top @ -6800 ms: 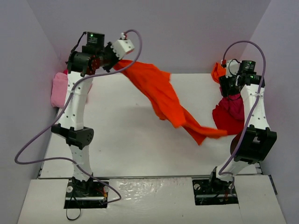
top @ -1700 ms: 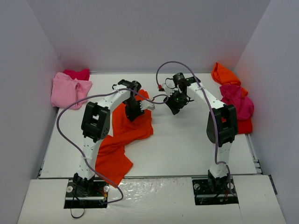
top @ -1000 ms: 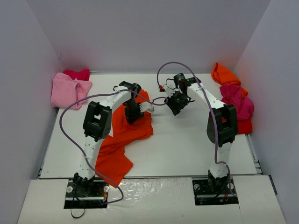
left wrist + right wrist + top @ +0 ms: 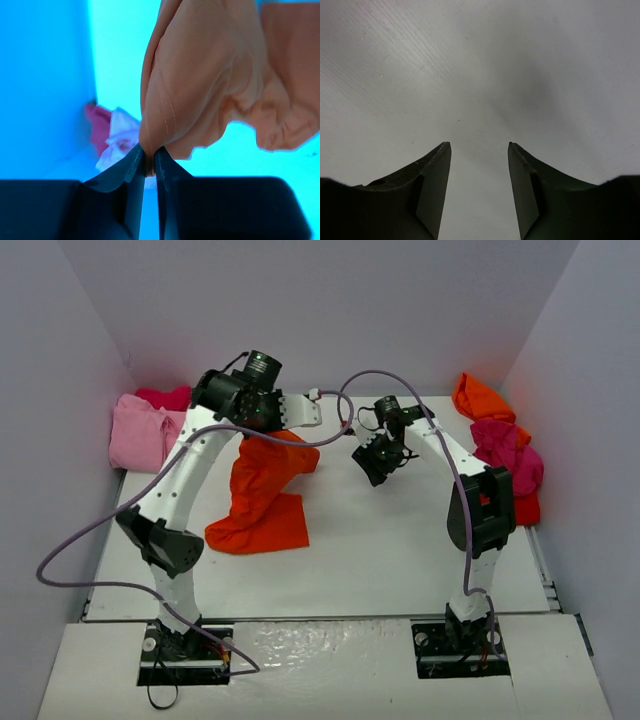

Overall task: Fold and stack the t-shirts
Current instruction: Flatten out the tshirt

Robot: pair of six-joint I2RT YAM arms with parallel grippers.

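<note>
Currently I am pinching a fold of the orange-red t-shirt [image 4: 262,490] in my left gripper [image 4: 149,167], its fingers clamped together on the cloth. The shirt is hanging left of centre, with its lower end lying on the table [image 4: 400,550]. My right gripper [image 4: 479,165] is hovering over bare table, jaws apart, gripping nothing. A light pink t-shirt [image 4: 135,435] is lying far left, a magenta t-shirt [image 4: 505,455] far right.

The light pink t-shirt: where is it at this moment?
In the top view the light pink t-shirt lies at the far left corner of the table, against the left wall, with a darker pink t-shirt just behind it.
</note>
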